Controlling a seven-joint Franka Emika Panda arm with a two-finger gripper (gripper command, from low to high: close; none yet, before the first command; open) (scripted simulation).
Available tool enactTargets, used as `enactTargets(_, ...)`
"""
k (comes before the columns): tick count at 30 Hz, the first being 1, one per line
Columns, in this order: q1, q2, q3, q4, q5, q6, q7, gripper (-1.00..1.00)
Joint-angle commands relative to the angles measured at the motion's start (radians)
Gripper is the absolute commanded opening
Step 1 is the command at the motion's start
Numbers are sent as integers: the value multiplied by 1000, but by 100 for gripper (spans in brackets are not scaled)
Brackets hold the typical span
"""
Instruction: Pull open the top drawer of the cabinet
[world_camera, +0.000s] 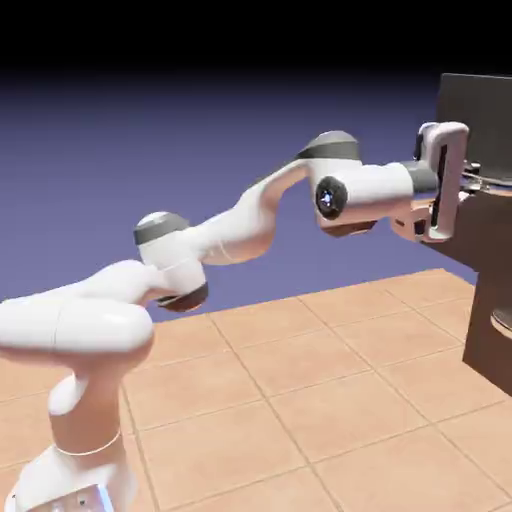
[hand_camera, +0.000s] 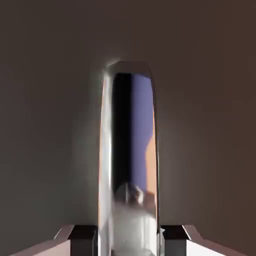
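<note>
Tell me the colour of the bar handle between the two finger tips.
Shiny silver-grey handle; it shows best in the hand view.

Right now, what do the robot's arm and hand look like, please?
The arm is glossy white and rounded, with dark grey joint caps and a black disc near the wrist. The hand has small finger tips, dark on their inner blocks.

The dark brown, box-shaped cabinet (world_camera: 485, 125) stands at the exterior view's right, above the orange square-tiled floor (world_camera: 300, 400). The shiny metal bar handle (hand_camera: 127, 125) lies between the grey, blocky gripper fingertips (hand_camera: 83, 241), before the cabinet front.
</note>
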Motion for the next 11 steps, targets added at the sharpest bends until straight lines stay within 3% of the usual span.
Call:
enactTargets(1, 20, 4, -4, -36, -9, -17, -2, -100)
enactTargets(8, 143, 34, -38, -260, -60, -120, -22, -100)
enactTargets(9, 143, 34, -38, -260, -60, -120, -22, 100)
enactTargets(11, 166, 34, -48, -297, -75, -134, -29, 100)
